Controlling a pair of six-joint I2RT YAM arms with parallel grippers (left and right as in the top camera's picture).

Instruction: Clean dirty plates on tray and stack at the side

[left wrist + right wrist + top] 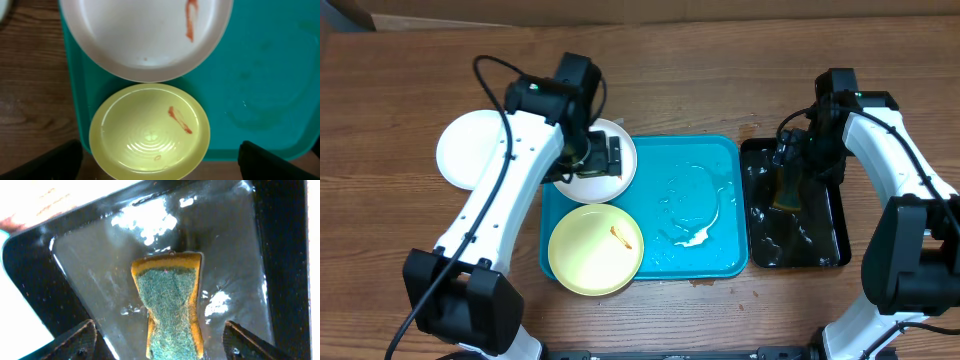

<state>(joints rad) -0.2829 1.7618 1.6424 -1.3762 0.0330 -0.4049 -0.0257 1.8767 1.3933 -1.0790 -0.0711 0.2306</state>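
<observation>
The turquoise tray (710, 160) lies mid-table. A pale yellow plate (592, 250) with a reddish smear rests on its near left corner. A white smeared plate (600, 172) overlaps its far left corner. Another white plate (470, 150) sits on the table left of the tray. My left gripper (605, 160) hangs open above the white plate on the tray. In the left wrist view that white plate (145, 40) and the yellow plate (150, 132) show, with the left gripper (160, 167) holding nothing. My right gripper (165, 345) stands open, its fingers apart from the sponge (170, 300) between them.
A narrow black tray (825, 235), wet inside, stands right of the turquoise one and holds the yellow-and-green sponge (785, 190). Water and a white foam streak (698, 238) lie on the turquoise tray's floor. Bare wooden table surrounds both trays.
</observation>
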